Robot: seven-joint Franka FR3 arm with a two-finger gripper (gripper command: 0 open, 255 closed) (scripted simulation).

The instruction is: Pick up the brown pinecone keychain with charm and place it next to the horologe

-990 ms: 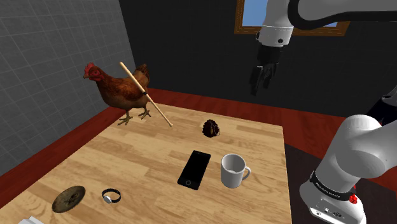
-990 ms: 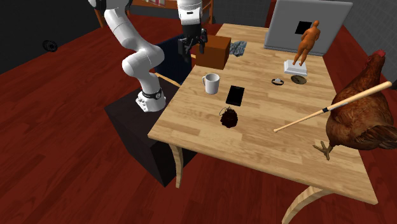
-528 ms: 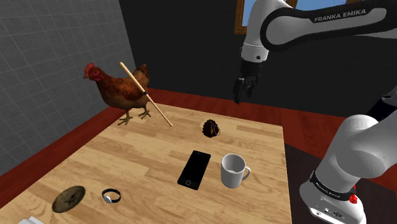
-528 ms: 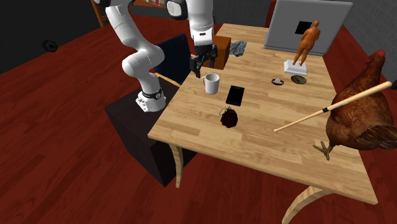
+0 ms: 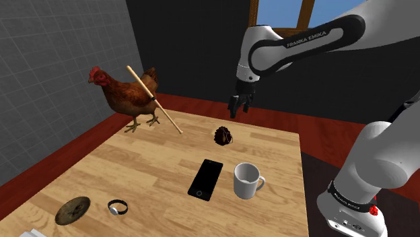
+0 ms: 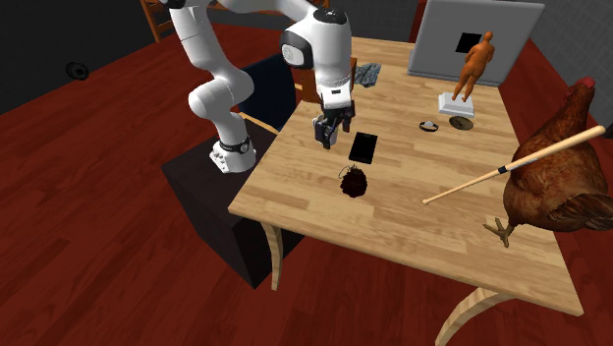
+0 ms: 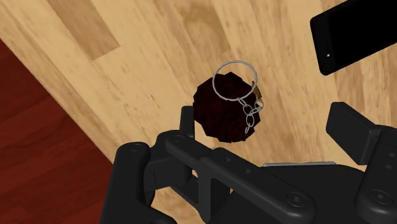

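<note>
1. Fingers [image 7: 354, 132] stand apart, clasping nothing; the gripper [image 5: 237, 108] hangs above the table [image 5: 134, 168].
2. Brown pinecone keychain [image 7: 221, 113] lies near one table edge, below the gripper, untouched.
3. Its ring end points toward the black phone [image 7: 356, 32].
4. Watch [image 5: 118, 207] sits well apart, beyond the phone.

I work over a pale plank wooden worktop [image 5: 134, 175] standing on a dark red board floor [image 6: 98, 246]. In the shoulder view, a grey tiled wall [image 5: 40, 67] rises at nine o'clock and a dark wall [image 5: 188, 47] at twelve. A wood-framed window [image 5: 279, 12] at one o'clock shows blue sky.
</note>
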